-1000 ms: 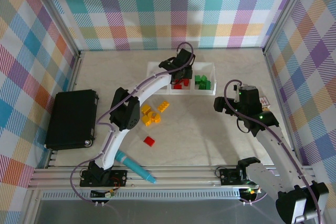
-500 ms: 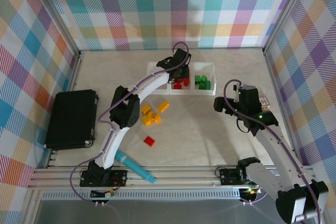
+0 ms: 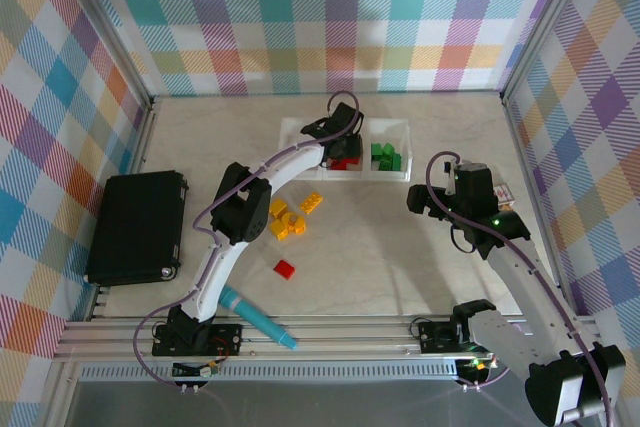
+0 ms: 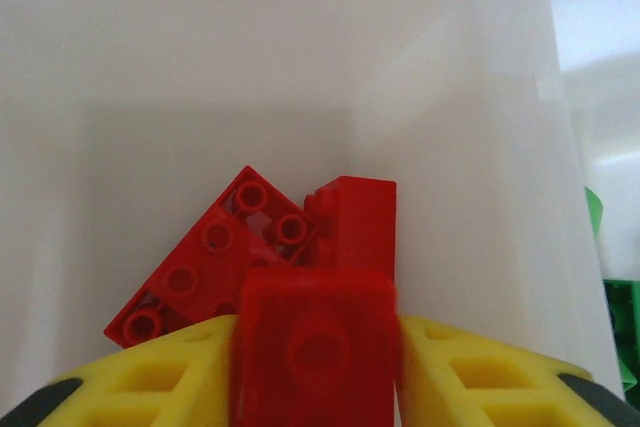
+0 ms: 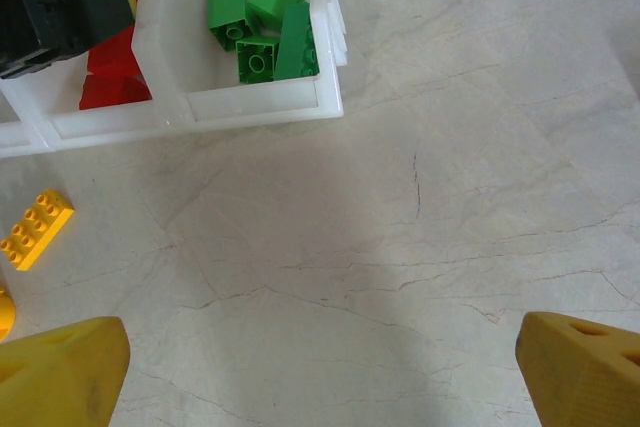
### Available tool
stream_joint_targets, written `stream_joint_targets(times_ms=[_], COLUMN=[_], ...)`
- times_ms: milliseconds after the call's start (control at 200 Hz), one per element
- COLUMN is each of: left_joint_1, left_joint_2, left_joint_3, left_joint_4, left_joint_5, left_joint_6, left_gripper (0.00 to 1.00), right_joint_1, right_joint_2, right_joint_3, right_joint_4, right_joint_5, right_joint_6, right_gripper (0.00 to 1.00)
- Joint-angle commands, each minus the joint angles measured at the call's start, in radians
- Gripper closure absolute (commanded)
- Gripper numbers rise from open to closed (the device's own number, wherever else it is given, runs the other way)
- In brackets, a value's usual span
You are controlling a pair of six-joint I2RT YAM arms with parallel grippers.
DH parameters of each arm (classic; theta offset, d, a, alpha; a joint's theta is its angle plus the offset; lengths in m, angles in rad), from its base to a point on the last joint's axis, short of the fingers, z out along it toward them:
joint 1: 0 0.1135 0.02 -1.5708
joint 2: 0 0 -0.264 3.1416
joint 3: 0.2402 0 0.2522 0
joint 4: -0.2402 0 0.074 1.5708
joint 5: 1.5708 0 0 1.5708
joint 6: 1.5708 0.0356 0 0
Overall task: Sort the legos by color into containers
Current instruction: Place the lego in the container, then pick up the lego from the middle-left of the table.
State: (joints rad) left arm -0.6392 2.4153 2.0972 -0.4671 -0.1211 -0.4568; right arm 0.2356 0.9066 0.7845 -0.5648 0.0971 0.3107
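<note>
We hold the left gripper narrow on a red brick over the white tray's middle compartment, above the other reds, to sort by color; right gripper hangs wide open off the tray's near-right corner, clear.

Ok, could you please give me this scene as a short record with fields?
left gripper: above the middle compartment of the white tray, a red brick between its fingers; gripped or loose, cannot tell
right gripper: open, over bare table
middle compartment: red bricks
right compartment: green bricks
loose on table: yellow bricks, lone red brick
</note>
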Motion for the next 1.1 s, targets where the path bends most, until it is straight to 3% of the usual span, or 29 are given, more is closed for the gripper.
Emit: stream_joint_targets(times_ms=[0,170,585,705,835,980,1095], left_joint_1=[0.004,0.004,0.000,-0.002,-0.002,-0.002,-0.002], left_joint_2=[-0.038,-0.079,-0.275,-0.269,-0.276,-0.337,-0.419], left_joint_3=[-0.027,-0.048,-0.177,-0.180,-0.216,-0.267,-0.312], left_joint_4=[0.038,0.065,0.180,0.172,0.227,0.256,0.216], left_joint_5=[0.009,0.008,0.053,0.067,0.090,0.068,0.016], left_joint_6=[-0.016,-0.014,0.000,-0.009,-0.016,0.016,0.071], left_gripper=[0.51,0.36,0.22,0.25,0.36,0.48,0.52], right_joint_1=[-0.004,-0.004,-0.004,-0.004,-0.004,-0.004,-0.004], right_joint_2=[-0.006,-0.013,-0.020,-0.019,-0.018,-0.018,-0.018], right_joint_3=[-0.002,0.001,-0.006,-0.008,-0.009,-0.008,-0.008], right_joint_4=[0.014,0.009,0.003,0.007,0.008,0.007,0.005], right_joint_5=[-0.003,-0.003,0.001,0.000,0.000,0.000,0.000], right_joint_6=[0.002,0.002,0.006,0.007,0.006,0.006,0.007], right_gripper=[0.01,0.01,0.01,0.01,0.01,0.01,0.01])
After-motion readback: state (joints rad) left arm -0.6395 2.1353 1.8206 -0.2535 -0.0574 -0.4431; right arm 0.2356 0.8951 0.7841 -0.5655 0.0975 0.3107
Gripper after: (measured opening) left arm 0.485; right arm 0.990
